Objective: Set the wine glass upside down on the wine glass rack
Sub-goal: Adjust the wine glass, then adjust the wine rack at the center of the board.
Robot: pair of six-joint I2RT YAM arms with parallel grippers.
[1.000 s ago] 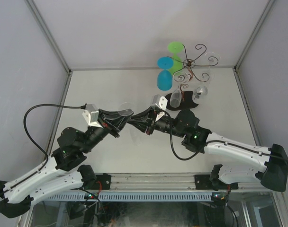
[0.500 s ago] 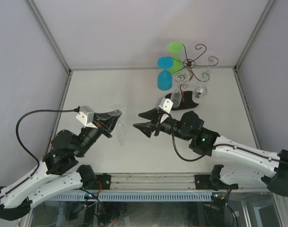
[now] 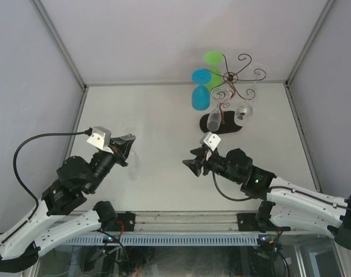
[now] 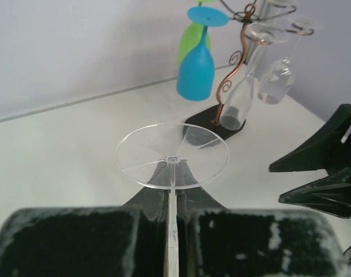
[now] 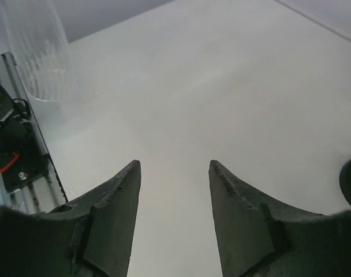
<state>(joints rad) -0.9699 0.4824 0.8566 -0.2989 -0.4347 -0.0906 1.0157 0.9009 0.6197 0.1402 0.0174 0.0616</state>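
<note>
**Arms parted, glass left with one gripper**

Since a second ago the two arms have drawn apart. The right gripper (image 3: 194, 163) has backed away from the left gripper, its jaws spread and empty. The left gripper (image 3: 124, 145) has retreated too, pinching the wine glass (image 4: 172, 156) by its stem with the foot pointing up. The glass sits well short of the rack, off to its left. I'd bring it in foot-up to an unoccupied curl, steer clear of the blue glass (image 3: 201, 96), and slide the stem in slowly so the foot rests on the wire
</note>
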